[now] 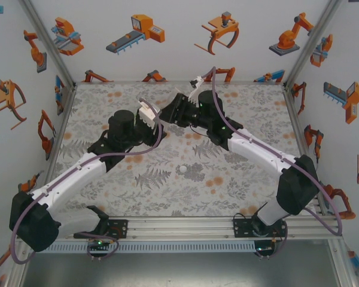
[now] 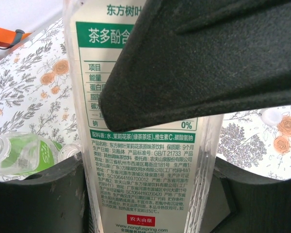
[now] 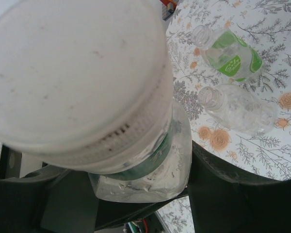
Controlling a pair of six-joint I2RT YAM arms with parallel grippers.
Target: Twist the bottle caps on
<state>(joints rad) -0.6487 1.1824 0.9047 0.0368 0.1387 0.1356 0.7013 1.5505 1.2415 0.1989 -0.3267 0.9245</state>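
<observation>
My left gripper (image 2: 148,194) is shut on the upright labelled clear bottle (image 2: 145,160), its fingers (image 2: 39,194) pressed against both sides. A white bottle cap (image 3: 77,77) sits on that bottle's neck. My right gripper (image 3: 131,189) straddles the cap and the bottle's shoulder; contact with the cap is hidden. In the top view both grippers meet at the back centre, left (image 1: 145,119) and right (image 1: 176,110). A green-tinted bottle (image 3: 233,56) and a clear bottle (image 3: 242,109) lie uncapped on the table. A loose cap (image 1: 182,170) rests mid-table.
The flower-patterned table (image 1: 239,179) is walled by white panels and an aluminium frame (image 1: 57,128). The two lying bottles are well below the held one. Both arms stretch diagonally from their bases at the near edge.
</observation>
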